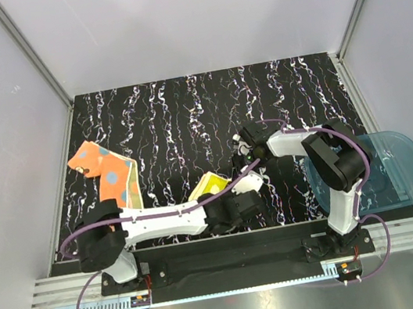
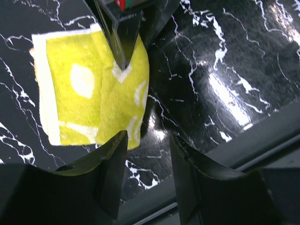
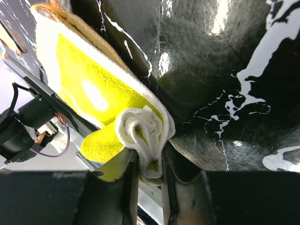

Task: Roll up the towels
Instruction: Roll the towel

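Observation:
The yellow towel (image 1: 210,184) lies near the table's front middle. In the right wrist view its pale-edged end (image 3: 145,129) is curled into a small roll, and my right gripper (image 3: 149,164) is shut on it. In the top view the right gripper (image 1: 232,180) is at the towel's right end. The left wrist view shows the yellow towel (image 2: 89,93) partly folded, with the right gripper's fingers (image 2: 123,47) pinching its far edge. My left gripper (image 2: 147,140) is open and empty, just off the towel's near corner; in the top view the left gripper (image 1: 240,204) is in front of the towel. The orange polka-dot towel (image 1: 111,178) lies crumpled at the left.
A translucent blue tray (image 1: 399,170) hangs over the table's right edge behind the right arm. The table's front edge (image 2: 262,136) runs close beside the left gripper. White walls enclose the black marbled table (image 1: 185,118) on three sides.

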